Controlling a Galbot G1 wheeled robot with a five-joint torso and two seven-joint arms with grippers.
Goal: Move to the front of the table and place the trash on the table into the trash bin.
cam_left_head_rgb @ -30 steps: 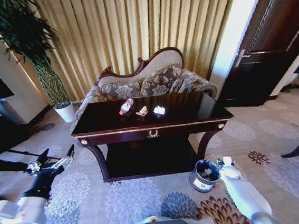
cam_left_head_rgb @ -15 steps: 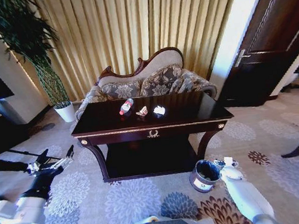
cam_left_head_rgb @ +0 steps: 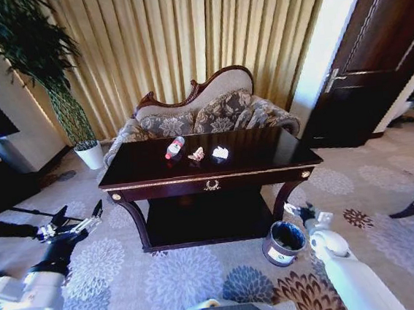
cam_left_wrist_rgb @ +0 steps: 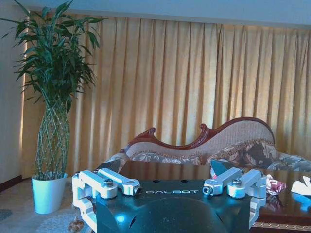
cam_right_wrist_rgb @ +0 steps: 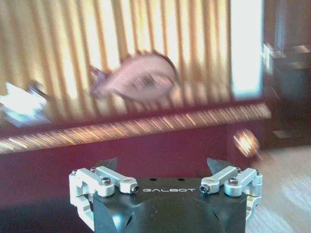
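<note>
Two grippers, both spread and empty: right gripper point(cam_left_head_rgb: 297, 211) lower right beside the trash bin point(cam_left_head_rgb: 284, 242), left gripper point(cam_left_head_rgb: 70, 221) lower left. The trash point(cam_left_head_rgb: 196, 152) sat mid-frame on the table point(cam_left_head_rgb: 266, 156): probably light, bottle slippery, wads squashy. Could see the bin's inside; right wrist view was smeared.

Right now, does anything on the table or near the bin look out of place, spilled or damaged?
Only the litter: a bottle lying on its side and two paper wads on the table. The bin stands upright, nothing spilled. Both grippers are open, left, right.
</note>
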